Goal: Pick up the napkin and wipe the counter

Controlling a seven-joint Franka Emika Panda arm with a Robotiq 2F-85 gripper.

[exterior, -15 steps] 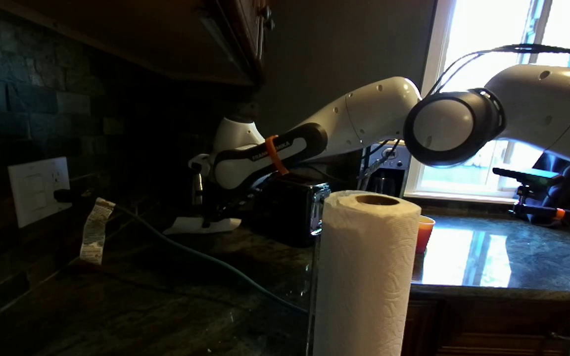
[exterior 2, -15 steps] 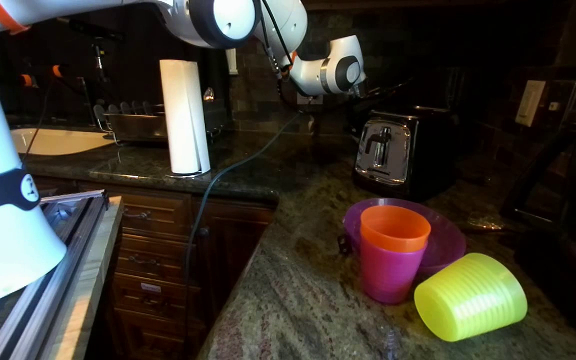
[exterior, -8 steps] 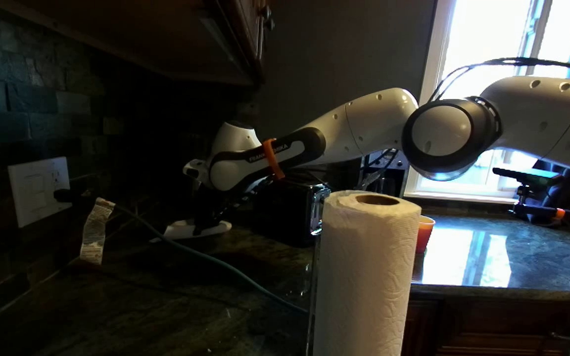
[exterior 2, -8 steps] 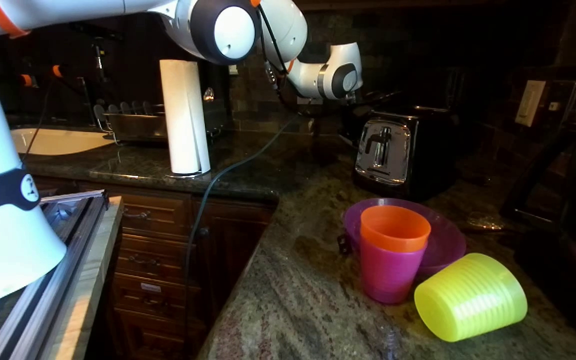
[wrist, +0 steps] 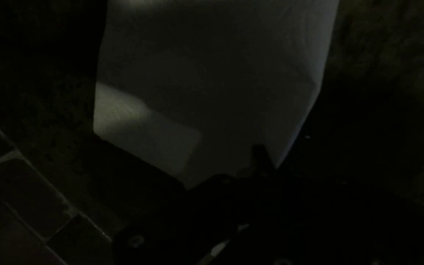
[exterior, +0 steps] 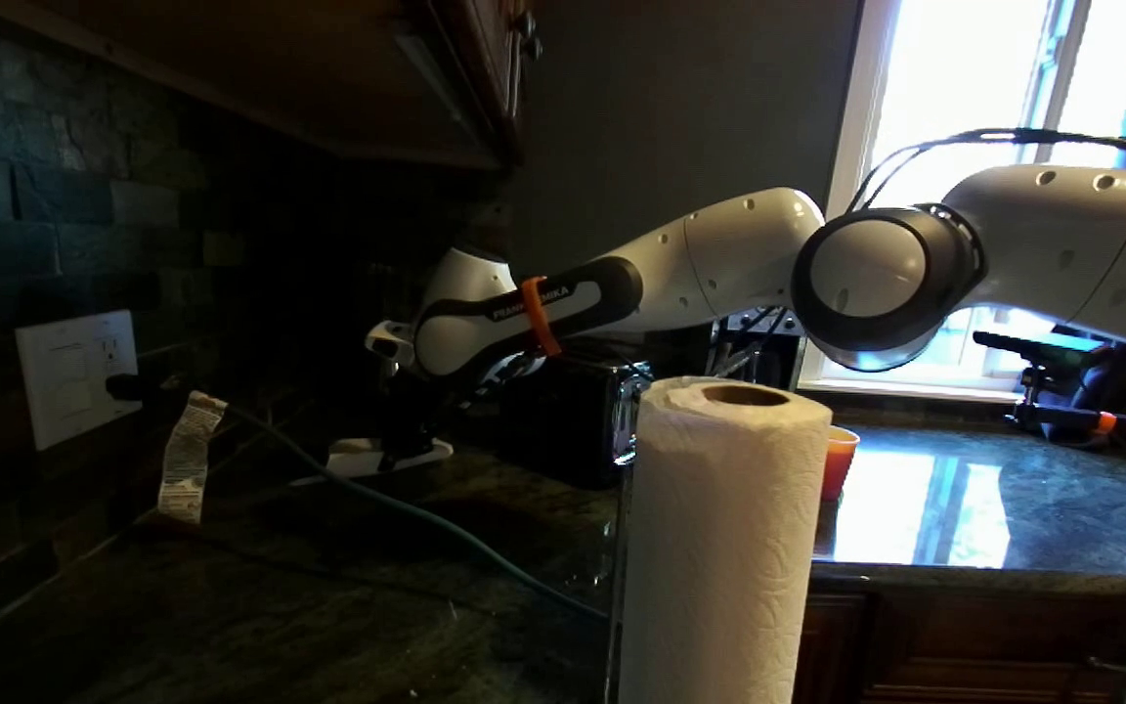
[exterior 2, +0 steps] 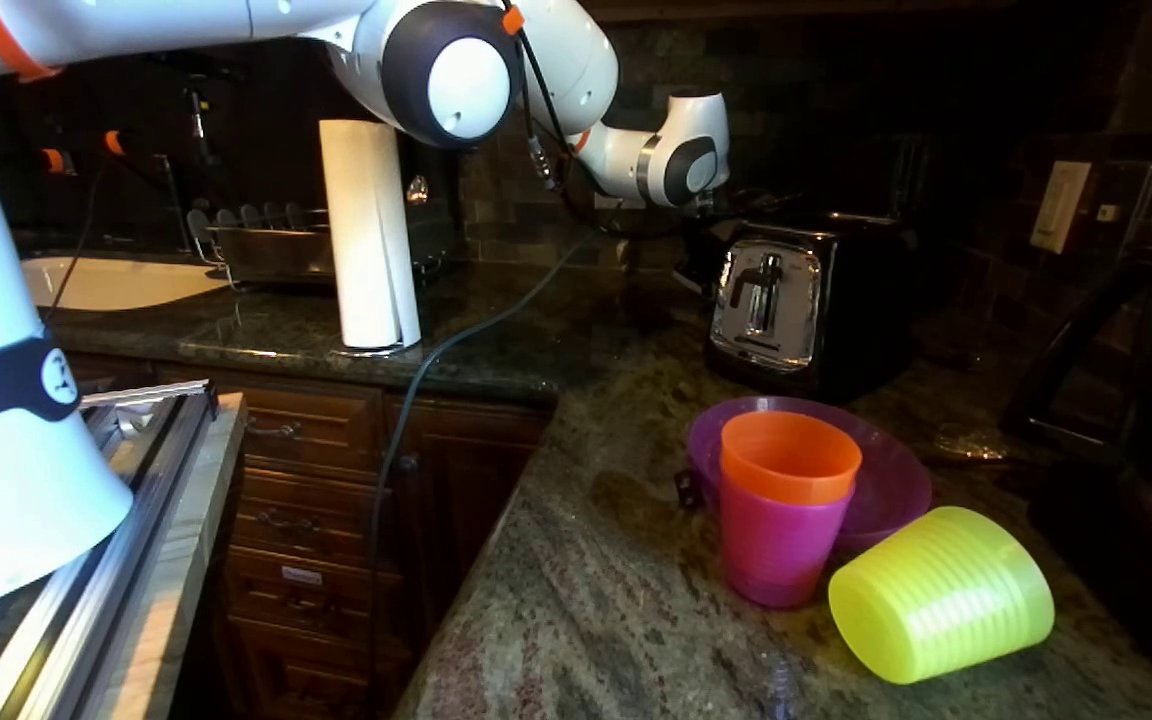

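The white napkin (exterior: pixel 356 462) lies low over the dark stone counter (exterior: pixel 328 596) near the back corner, beside the toaster. In the wrist view the napkin (wrist: pixel 204 81) spreads out from the jaws, partly in shadow. My gripper (exterior: pixel 409 445) points down and appears shut on the napkin's near end. In the wrist view the gripper (wrist: pixel 259 160) is very dark, and one fingertip shows against the cloth. Whether the whole napkin touches the counter cannot be told. In an exterior view the counter (exterior 2: pixel 576 560) shows, but the jaws are mostly hidden in dark beside the toaster.
The black toaster (exterior 2: pixel 766 300) stands close to the gripper. A cable (exterior: pixel 455 533) crosses the counter near the napkin. A paper towel roll (exterior: pixel 719 548) stands in front. A purple bowl (exterior 2: pixel 891 490), stacked orange and pink cups (exterior 2: pixel 786 540) and a yellow cup (exterior 2: pixel 941 600) stand farther along.
The arm has come down, and the napkin has moved with the gripper, lower and slightly left in an exterior view. Over the last half second the motion is small.
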